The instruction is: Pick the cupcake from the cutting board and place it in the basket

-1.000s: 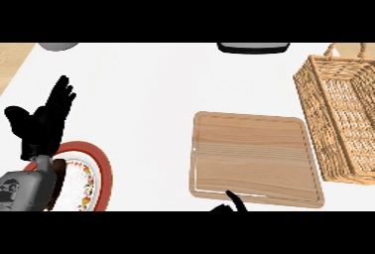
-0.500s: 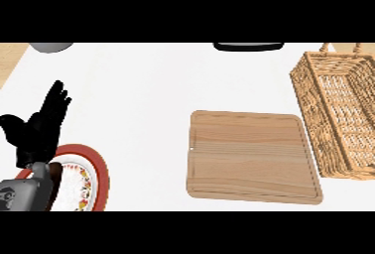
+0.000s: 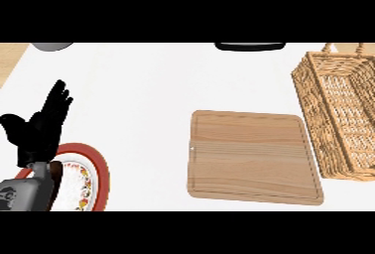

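A bare wooden cutting board (image 3: 253,156) lies right of centre on the white counter; no cupcake shows on it or anywhere else in the head view. A wicker basket (image 3: 344,111) stands along the right edge, next to the board. My left hand (image 3: 40,126) rests at the left edge, open with fingers up, far from the board. My right hand is out of the picture.
A white plate with a red rim (image 3: 88,181) sits at the lower left, partly under my left forearm. A dark object (image 3: 250,46) and a grey one (image 3: 51,46) lie at the counter's far edge.
The fingertips of my right hand, seen at the lower edge one second ago, have left the picture. The view has shifted slightly; the left hand stays in place.
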Controlling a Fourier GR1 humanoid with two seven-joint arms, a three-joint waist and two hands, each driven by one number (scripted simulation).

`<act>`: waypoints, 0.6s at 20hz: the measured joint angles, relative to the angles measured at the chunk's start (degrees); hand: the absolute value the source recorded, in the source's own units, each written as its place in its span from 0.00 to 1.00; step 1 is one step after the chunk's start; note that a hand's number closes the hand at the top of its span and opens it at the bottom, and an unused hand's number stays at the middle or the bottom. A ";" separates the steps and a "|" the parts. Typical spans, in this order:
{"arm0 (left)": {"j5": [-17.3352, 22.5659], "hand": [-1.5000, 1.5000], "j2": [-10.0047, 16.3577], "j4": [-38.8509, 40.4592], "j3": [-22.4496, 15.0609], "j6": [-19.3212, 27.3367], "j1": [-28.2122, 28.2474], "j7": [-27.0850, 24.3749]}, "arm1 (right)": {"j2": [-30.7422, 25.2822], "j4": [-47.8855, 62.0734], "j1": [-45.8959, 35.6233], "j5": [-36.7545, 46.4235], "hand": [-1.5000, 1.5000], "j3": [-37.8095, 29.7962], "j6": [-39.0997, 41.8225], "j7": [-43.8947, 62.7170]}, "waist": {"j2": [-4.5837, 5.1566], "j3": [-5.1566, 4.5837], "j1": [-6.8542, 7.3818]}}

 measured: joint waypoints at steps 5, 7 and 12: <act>-0.56 0.50 -0.60 1.77 0.09 0.26 -2.27 0.24 | -0.29 -3.47 -2.99 -6.66 1.00 -10.39 0.66 7.93 | 0.19 -0.02 0.44; -0.33 0.50 -0.20 0.92 0.32 -0.30 -2.26 1.02 | 0.26 -3.21 -5.41 -7.40 1.00 -13.16 0.80 11.47 | 0.19 -0.01 0.76; -0.50 0.50 -0.47 0.70 0.42 -0.91 -2.04 0.87 | 0.96 -2.38 -14.23 -9.02 1.00 -18.21 0.77 22.80 | 0.26 -0.02 1.40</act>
